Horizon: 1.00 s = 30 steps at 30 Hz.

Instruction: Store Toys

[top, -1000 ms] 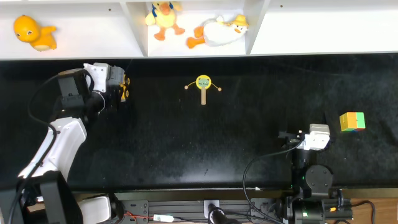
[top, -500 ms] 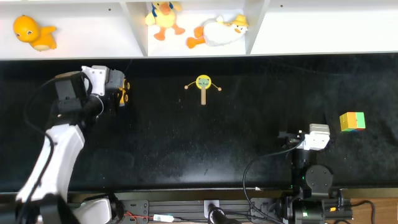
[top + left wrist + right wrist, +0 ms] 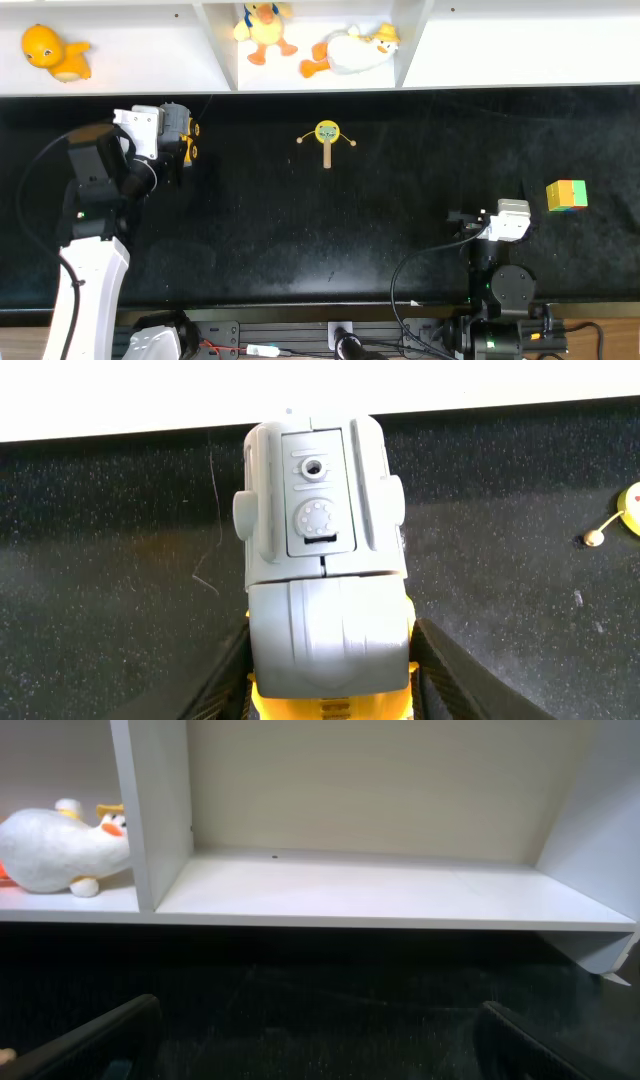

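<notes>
grey and yellow hard plastic: a toy truck (image 3: pixel 322 560) sits clamped in the left gripper (image 3: pixel 330 695), the two fingers (image 3: pixel 228 675) pressed on its flanks near the yellow end. from above, the truck (image 3: pixel 183 135) is at the far left of the black mat (image 3: pixel 400 250), just short of the white shelf (image 3: pixel 320 92). can't tell whether its wheels touch the mat or hang clear.

handling, as i judge it:
- stiff moulded shell, probably light, no give under the pads
- smooth curved sides, so likely slippery. a squeeze across the flat flanks looks safer than one over the rounded grey cab
- wheels would let it roll once set down, so it wants placing flat and well inside a compartment

shelf contents: orange duck (image 3: pixel 55 50) in the left bay. yellow duck plush (image 3: pixel 263 28) and white goose plush (image 3: pixel 350 52) share the middle bay, close together.

on the mat: a small rattle drum (image 3: pixel 327 136) near the middle, well apart from the truck. a multicoloured cube (image 3: pixel 566 195) far right.

right gripper (image 3: pixel 320 1055) is well above the mat, facing the right bay, fingers spread wide with nothing between them. the goose plush (image 3: pixel 55 850) shows beyond the divider.

task looks partway through: three toys shelved, truck in hand, drum and cube not yet stored.
</notes>
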Each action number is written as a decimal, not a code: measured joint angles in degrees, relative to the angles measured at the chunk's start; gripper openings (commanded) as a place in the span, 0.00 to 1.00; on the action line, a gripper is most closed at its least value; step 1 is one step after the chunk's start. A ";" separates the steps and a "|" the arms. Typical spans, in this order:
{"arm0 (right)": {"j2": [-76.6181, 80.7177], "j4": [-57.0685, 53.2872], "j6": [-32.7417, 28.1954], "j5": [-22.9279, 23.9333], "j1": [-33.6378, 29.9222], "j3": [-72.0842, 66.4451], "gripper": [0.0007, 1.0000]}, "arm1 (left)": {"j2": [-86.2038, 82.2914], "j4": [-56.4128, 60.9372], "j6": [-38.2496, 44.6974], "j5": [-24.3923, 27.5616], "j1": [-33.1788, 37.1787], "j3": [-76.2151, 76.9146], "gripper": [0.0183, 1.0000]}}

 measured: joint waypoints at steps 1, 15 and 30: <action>0.00 0.02 -0.04 0.00 0.00 0.00 0.99 | 0.31 0.02 0.00 0.00 0.00 0.52 0.43; 0.00 0.02 0.00 0.00 0.00 0.00 0.99 | 16.68 0.92 -0.17 0.02 0.00 17.31 0.43; 0.00 -0.02 0.00 0.02 0.02 0.00 0.99 | 30.40 7.04 -0.63 0.48 0.00 26.77 0.53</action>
